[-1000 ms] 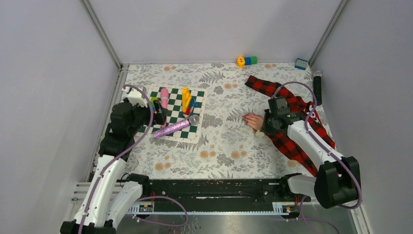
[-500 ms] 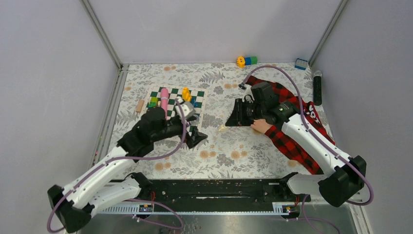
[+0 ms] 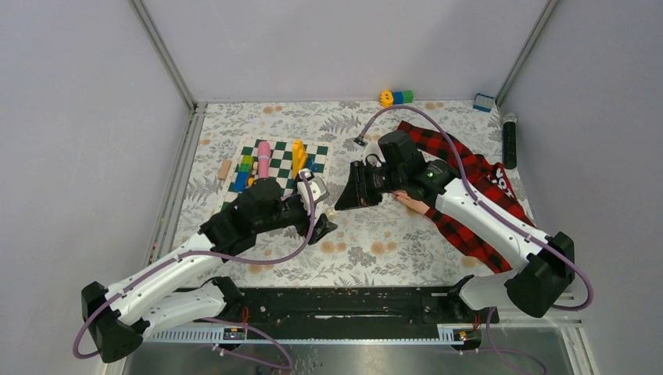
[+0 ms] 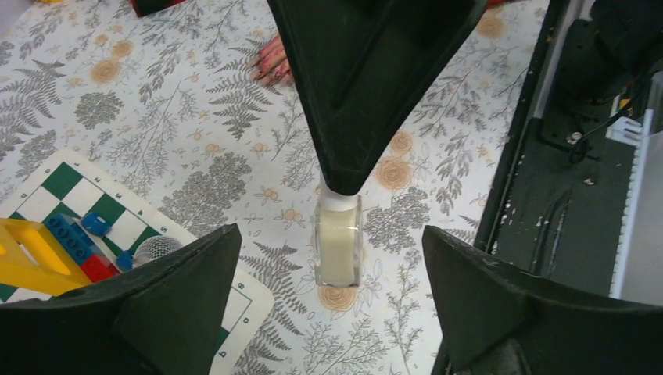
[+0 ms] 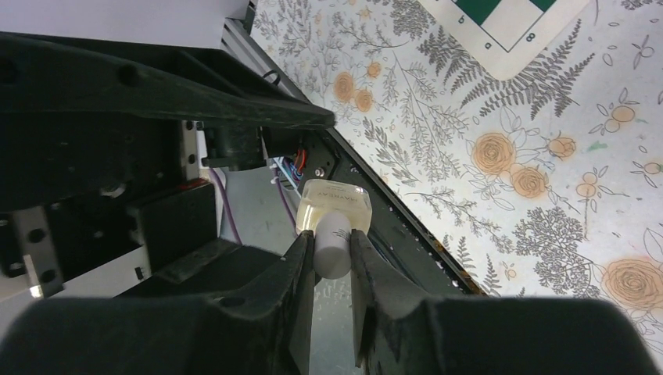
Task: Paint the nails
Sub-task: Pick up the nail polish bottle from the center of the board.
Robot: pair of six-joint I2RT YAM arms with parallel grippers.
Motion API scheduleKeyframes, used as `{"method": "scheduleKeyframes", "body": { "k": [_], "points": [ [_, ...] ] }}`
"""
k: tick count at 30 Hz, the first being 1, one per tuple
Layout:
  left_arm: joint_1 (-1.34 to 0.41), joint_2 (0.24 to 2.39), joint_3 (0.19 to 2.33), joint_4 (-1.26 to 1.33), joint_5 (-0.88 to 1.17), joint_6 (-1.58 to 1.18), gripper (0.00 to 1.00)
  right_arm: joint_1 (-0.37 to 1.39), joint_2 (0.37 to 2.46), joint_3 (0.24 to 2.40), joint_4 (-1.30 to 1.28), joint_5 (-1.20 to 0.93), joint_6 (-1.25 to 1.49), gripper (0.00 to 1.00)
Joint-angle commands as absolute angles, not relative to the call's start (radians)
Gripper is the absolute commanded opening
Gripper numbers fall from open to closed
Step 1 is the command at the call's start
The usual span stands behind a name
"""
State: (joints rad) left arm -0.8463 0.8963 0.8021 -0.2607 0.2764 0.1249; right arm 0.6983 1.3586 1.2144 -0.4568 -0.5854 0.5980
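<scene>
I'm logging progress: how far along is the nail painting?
Done: the right gripper pinches the polish bottle by its white cap. In hand: the open left gripper brackets the bottle's glass body, not gripping yet. Left: uncapping, then brushing the nails on the dummy hand.

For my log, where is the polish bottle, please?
Top view: bottle mid-table right of the chessboard, cap pinched by the right gripper, ahead of the open left gripper.

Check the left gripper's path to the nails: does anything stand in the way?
Yes. The right gripper, shut on the white cap of a small clear bottle, is between the open left gripper and the nails beyond it.
</scene>
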Motion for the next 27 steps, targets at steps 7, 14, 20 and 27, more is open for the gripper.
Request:
{"method": "scheduleKeyframes", "body": {
  "k": [7, 14, 20, 27],
  "points": [
    [-0.856, 0.925, 0.829, -0.235, 0.198, 0.142, 0.56, 0.715, 1.357, 1.275, -0.417, -0.628, 0.588, 0.00],
    [-0.855, 0.946, 0.844, -0.236, 0.234, 0.115, 0.53, 0.722, 1.357, 1.276, -0.423, -0.625, 0.579, 0.00],
    [-0.856, 0.946, 0.844, -0.229, 0.246, 0.101, 0.53, 0.729, 1.357, 1.279, -0.424, -0.626, 0.572, 0.00],
    [-0.855, 0.954, 0.843, -0.212, 0.283, 0.070, 0.35, 0.734, 1.357, 1.279, -0.424, -0.628, 0.570, 0.00]
  ]
}}
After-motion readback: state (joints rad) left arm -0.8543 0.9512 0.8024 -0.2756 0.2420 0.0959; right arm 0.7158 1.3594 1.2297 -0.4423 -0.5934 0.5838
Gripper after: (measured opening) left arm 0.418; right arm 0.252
